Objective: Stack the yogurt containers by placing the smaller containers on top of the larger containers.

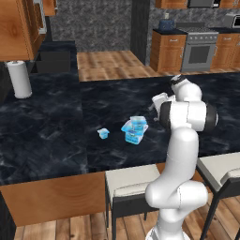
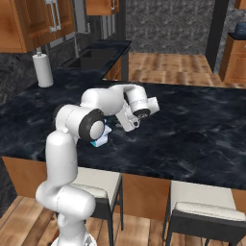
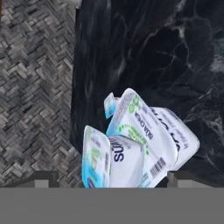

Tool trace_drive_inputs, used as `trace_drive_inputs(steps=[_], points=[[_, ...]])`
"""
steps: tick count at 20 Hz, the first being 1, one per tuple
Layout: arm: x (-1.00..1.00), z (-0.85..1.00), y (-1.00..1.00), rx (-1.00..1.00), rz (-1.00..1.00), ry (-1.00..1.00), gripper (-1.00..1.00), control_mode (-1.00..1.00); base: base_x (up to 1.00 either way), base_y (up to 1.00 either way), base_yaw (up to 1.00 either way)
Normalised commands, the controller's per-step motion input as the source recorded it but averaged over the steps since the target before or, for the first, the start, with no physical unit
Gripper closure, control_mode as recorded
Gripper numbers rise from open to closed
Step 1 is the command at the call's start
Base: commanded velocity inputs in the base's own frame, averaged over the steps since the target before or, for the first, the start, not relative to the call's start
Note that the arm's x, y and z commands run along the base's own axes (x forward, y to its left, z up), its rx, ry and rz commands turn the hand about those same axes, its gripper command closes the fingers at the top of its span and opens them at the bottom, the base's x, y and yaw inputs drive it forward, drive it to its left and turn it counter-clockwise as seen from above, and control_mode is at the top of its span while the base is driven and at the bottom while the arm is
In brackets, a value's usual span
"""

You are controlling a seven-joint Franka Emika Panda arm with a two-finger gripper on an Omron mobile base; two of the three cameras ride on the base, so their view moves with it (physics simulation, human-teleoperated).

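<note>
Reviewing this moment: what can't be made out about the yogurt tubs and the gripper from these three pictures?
- Left base view: whether the medium tub sits squarely on the largest tub; too small and tilted to judge.
- Right base view: the stack shows as a blue corner; the arm's elbow hides the rest.
- Hand view: near parts of the stacked tubs hidden behind the grey gripper body.
- Tiny tub: label unreadable.

Three light-blue yogurt containers on the dark marble counter (image 1: 56, 126): a tiny tub (image 1: 103, 133) standing apart, and a medium tub (image 1: 138, 123) resting tilted on the widest tub (image 1: 132, 136); one white paper towel roll (image 1: 19, 78); two cushioned stools (image 1: 131, 183); one stove (image 1: 199, 48); one robot arm (image 1: 183, 136).
</note>
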Motion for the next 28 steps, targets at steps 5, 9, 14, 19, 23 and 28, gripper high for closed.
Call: trace_drive_inputs(steps=[5,9,14,19,23,28], points=[[0.0,0.23,0.0,-0.05,0.04,-0.05,-1.0,-1.0,0.0,0.0,0.0],[-0.08,0.1,0.0,-0.09,0.07,-0.1,-1.0,-1.0,0.0,0.0,0.0],[-0.15,0.18,0.0,-0.09,0.11,-0.11,-1.0,-1.0,0.0,0.0,0.0],[-0.04,0.18,0.02,-0.12,0.1,-0.12,-1.0,-1.0,0.0,0.0,0.0],[0.0,0.2,0.25,-0.16,0.04,-0.09,-1.0,-1.0,0.0,0.0,0.0],[-0.02,0.14,0.47,-0.17,0.01,-0.06,-1.0,-1.0,0.0,0.0,0.0]])
